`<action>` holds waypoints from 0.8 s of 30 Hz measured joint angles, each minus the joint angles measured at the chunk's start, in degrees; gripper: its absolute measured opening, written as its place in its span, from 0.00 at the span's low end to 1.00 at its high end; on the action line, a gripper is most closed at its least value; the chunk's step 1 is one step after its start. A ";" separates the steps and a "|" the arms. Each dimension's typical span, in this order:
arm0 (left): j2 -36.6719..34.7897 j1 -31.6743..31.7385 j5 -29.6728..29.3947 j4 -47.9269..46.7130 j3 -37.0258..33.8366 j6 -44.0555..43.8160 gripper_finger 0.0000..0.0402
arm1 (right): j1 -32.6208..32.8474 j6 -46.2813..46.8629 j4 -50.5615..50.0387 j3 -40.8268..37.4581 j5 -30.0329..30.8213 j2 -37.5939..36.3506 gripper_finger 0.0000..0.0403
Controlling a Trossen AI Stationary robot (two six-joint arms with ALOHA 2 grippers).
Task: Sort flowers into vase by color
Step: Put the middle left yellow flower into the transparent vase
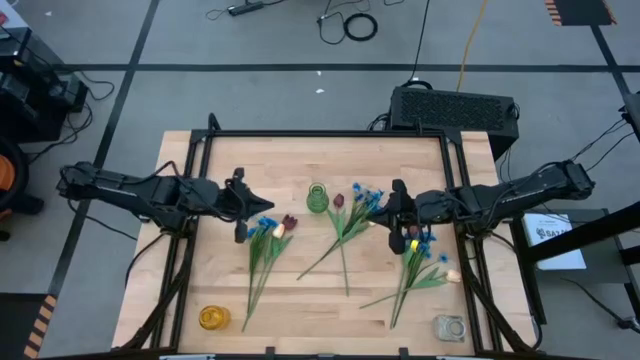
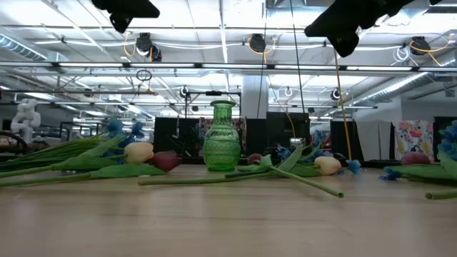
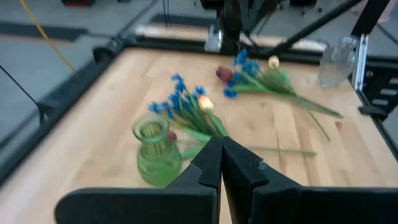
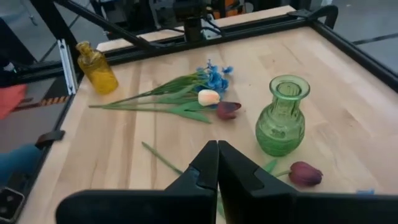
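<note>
Wooden table (image 1: pixel 300 300) sitting on grey taped floor.
You're hovering both clenched pincers, left gripper (image 1: pixel 262 206) and right gripper (image 1: pixel 388 203), empty, flanking the green vase (image 1: pixel 317 198) amid flowers (image 1: pixel 345 225).

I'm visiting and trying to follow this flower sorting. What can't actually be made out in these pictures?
- Low view: both pincers are cut off by the top edge; only dark arm parts show.
- High view: the right pincer hides part of the right-hand bunch of artificial flowers.
- Right wrist view: the closed pincer hides part of the middle bunch; two dark red tulips show.
- Left wrist view: the clear glass vase is blurred.
</note>
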 joint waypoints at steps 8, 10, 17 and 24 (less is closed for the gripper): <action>8.91 -2.01 4.58 4.32 0.00 -3.76 0.03 | 0.68 2.37 0.68 0.00 3.09 3.69 0.00; 10.68 -2.55 5.30 6.00 0.00 -3.75 0.03 | 0.68 1.71 0.90 0.00 2.93 4.30 0.00; 12.68 -3.72 2.63 7.23 0.00 -6.63 0.03 | 2.81 3.56 1.07 0.02 2.64 5.69 0.00; 15.54 -7.70 -3.69 7.29 0.02 -15.80 0.03 | 3.70 0.71 1.72 0.02 2.73 6.53 0.00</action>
